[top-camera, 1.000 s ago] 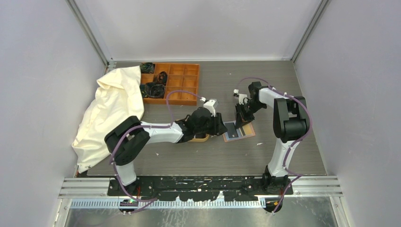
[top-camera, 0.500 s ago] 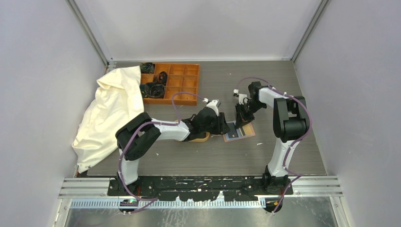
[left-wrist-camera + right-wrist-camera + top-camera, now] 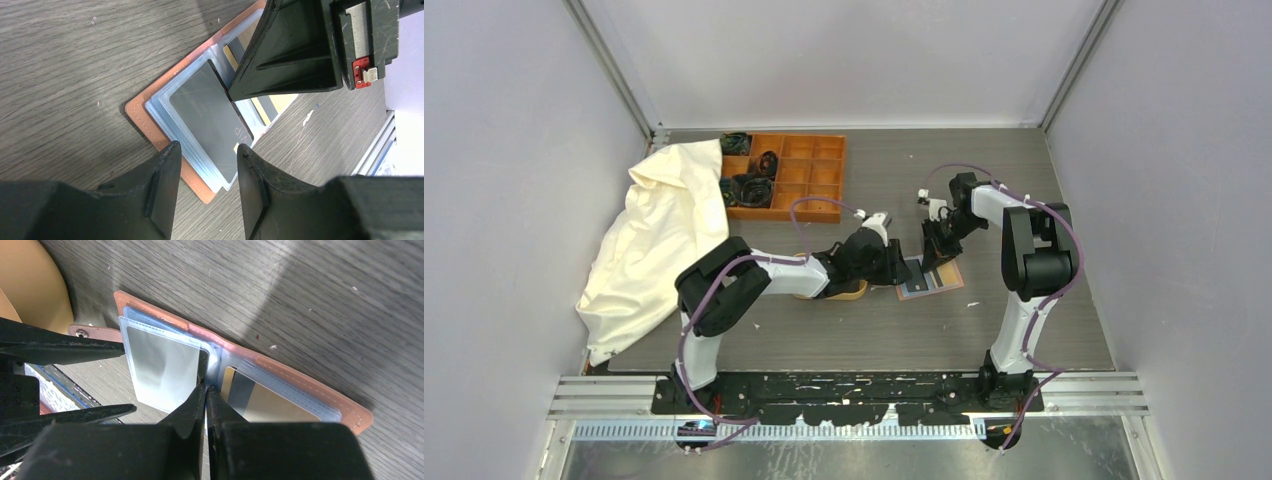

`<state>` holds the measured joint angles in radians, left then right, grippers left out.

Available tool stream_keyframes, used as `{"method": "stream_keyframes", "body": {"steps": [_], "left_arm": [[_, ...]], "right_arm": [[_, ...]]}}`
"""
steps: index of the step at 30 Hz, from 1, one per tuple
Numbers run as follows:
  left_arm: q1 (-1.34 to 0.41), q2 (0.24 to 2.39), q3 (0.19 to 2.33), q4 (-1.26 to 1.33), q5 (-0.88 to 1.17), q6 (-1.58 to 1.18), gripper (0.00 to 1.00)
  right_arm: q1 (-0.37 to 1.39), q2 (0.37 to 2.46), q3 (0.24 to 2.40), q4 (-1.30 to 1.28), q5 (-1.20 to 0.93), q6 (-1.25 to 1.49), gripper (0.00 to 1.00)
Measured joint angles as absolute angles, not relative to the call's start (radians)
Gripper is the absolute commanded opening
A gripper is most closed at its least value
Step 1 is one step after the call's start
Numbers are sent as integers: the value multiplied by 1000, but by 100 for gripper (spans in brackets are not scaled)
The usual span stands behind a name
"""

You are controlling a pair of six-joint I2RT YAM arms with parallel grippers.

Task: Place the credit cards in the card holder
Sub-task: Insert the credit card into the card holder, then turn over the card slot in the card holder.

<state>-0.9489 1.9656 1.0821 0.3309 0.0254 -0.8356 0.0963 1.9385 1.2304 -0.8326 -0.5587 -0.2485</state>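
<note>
Left gripper [image 3: 207,146] hangs low over the gray surface [image 3: 874,340]. Its two fingers are spread apart, and nothing is held between them. It points at one corner of the card holder [image 3: 300,382] and is very close to it. I cannot tell if it touches.

The card holder lies open and flat on the surface, in the middle between the two arms. Its brown leather side is down and its clear plastic sleeves [image 3: 161,107] face up. A dark card [image 3: 210,115] sits inside the top sleeve on one half. On the other half, a pocket shows what looks like a second card [image 3: 270,405], tan with a dark stripe. A small strap [image 3: 82,331] with a snap button sticks out from the holder's side.

The right gripper [image 3: 205,390] comes down on the holder from above. Its fingers are pressed together. The tips rest on the fold in the middle, right at the edge of the dark card.

Just beside the holder, under the left arm, is a wooden tray [image 3: 852,292]. Most of it is hidden by the arm.

Farther back on the left stands an orange box [image 3: 809,180] with many small compartments. Some dark things lie in the ones on its left side. A big white cloth [image 3: 659,240] is bunched along the left side, and it touches that end of the box.
</note>
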Motion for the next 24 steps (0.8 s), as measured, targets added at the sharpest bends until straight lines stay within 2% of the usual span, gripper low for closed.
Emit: {"method": "stream_keyframes", "body": {"steps": [16,24], "left_arm": [[-949,1980,1112,331,27,-853,44],[-949,1983,1112,360,51,-857,44]], "right_arm": [[96,1938,1230,-836,-559,-249,10],[96,1938,1232,-844,-576,-253,20]]}}
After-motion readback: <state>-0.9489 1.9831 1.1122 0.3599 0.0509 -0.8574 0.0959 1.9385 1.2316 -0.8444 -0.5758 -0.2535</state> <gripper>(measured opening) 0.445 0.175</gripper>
